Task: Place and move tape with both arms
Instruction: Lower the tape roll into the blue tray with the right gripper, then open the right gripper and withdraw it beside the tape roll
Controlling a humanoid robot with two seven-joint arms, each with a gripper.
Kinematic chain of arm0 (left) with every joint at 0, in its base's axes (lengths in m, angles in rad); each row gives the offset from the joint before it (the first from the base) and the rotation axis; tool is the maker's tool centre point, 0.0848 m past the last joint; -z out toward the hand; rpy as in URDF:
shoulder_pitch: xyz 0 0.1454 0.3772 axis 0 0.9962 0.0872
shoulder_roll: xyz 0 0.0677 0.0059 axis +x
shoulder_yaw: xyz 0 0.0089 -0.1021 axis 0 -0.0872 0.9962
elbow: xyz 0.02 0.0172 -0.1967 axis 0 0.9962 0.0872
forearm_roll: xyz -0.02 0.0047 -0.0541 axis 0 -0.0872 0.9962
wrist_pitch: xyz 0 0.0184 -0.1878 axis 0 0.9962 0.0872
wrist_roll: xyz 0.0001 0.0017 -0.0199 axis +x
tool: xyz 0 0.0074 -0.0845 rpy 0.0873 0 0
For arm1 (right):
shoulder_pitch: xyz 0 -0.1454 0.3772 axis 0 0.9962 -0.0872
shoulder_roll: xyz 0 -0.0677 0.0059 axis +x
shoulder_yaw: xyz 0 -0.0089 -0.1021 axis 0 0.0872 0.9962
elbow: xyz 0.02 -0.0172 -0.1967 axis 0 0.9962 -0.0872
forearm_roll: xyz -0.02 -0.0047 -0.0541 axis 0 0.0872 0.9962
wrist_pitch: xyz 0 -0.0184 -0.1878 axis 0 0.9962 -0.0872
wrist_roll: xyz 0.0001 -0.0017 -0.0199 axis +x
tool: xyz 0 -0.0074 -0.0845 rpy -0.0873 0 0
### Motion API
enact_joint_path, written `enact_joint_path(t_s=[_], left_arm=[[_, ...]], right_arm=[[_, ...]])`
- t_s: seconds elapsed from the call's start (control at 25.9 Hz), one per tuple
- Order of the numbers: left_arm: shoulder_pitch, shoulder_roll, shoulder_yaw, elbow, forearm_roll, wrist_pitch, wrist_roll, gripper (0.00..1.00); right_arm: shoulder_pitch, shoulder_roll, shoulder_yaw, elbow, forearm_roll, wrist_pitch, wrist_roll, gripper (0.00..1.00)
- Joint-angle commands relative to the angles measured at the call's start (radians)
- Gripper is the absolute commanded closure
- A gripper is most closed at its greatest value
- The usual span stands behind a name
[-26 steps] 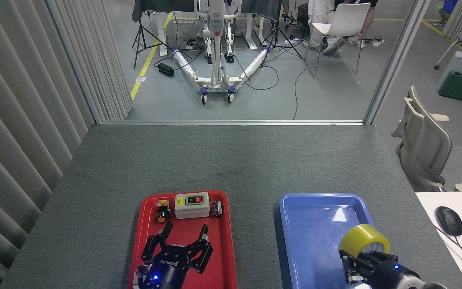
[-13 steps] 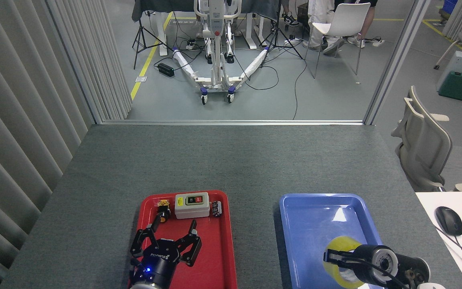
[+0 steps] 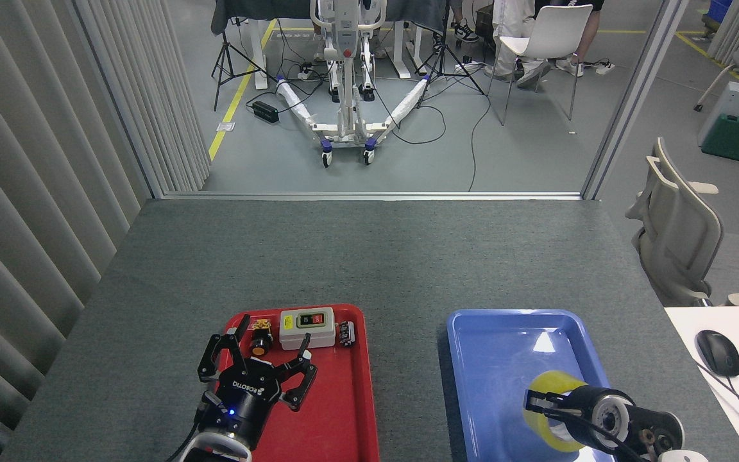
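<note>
the right gripper [image 3: 546,410] pinches the translucent yellow tape roll [image 3: 552,410], tipped on edge over the blue tray [image 3: 504,340]. the left gripper [image 3: 260,359] hovers with fingers spread over the red tray [image 3: 344,410].

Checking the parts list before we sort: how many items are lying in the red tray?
3, all along the far end of the red tray: an orange push button at left, a grey switch box in the middle, a small black part at right. The left gripper may hide more.

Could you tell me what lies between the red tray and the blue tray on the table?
Nothing: in the head view, only a bare strip of grey felt tabletop separates the red plastic tray from the blue plastic tray.
</note>
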Motion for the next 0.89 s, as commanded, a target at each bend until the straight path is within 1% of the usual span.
enact_joint_path(t_s=[0.0, 0.04, 0.12, 0.15, 0.23, 0.27, 0.31, 0.35, 0.39, 0.5, 0.62, 0.69, 0.73, 0.85], left_arm=[[0.007, 0.002, 0.01, -0.002, 0.029, -0.004, -0.002, 0.0], [0.007, 0.002, 0.013, -0.002, 0.029, -0.004, -0.002, 0.0], [0.007, -0.002, 0.015, -0.002, 0.033, -0.004, -0.002, 0.0], [0.007, -0.004, 0.016, 0.0, 0.036, -0.004, -0.002, 0.0], [0.006, -0.006, 0.016, 0.002, 0.048, -0.004, -0.002, 0.0], [0.006, -0.004, 0.018, 0.006, 0.054, -0.004, -0.002, 0.0], [0.006, -0.004, 0.018, 0.014, 0.059, -0.002, -0.002, 0.0], [0.004, -0.006, 0.018, 0.017, 0.065, -0.002, -0.002, 0.0], [0.004, -0.004, 0.018, 0.025, 0.069, -0.002, -0.002, 0.0], [0.004, 0.002, 0.028, 0.04, 0.079, -0.002, -0.002, 0.0], [0.004, -0.004, 0.03, 0.04, 0.083, -0.004, -0.002, 0.0], [0.003, -0.006, 0.03, 0.04, 0.083, -0.004, -0.002, 0.0], [0.003, -0.006, 0.03, 0.04, 0.083, -0.004, -0.002, 0.0], [0.003, -0.006, 0.03, 0.045, 0.085, -0.004, -0.002, 0.0]], right_arm=[[0.023, 0.004, 0.0, -0.01, 0.038, -0.002, -0.147, 0.0], [0.048, 0.004, -0.001, -0.022, 0.05, -0.004, -0.236, 0.0], [0.083, 0.003, -0.004, -0.03, 0.064, -0.004, -0.498, 0.0], [0.095, 0.004, -0.004, -0.031, 0.082, -0.005, -0.645, 0.0], [0.132, 0.007, -0.009, -0.034, 0.135, -0.005, -1.005, 0.0], [0.153, 0.009, -0.012, -0.03, 0.15, -0.007, -1.176, 0.0], [0.172, 0.009, -0.012, -0.022, 0.159, -0.009, -1.318, 0.0], [0.186, 0.01, -0.012, -0.017, 0.164, -0.015, -1.412, 0.0], [0.203, 0.012, -0.014, -0.016, 0.173, -0.03, -1.463, 0.0], [0.239, 0.018, -0.014, -0.013, 0.19, -0.067, -1.466, 0.0], [0.282, 0.044, -0.009, -0.008, 0.204, -0.062, -1.466, 0.0], [0.301, 0.044, -0.009, -0.008, 0.239, -0.07, -1.454, 0.0], [0.305, 0.044, -0.007, -0.008, 0.254, -0.071, -1.418, 0.0], [0.308, 0.045, -0.001, -0.019, 0.267, -0.078, -1.24, 0.0]])
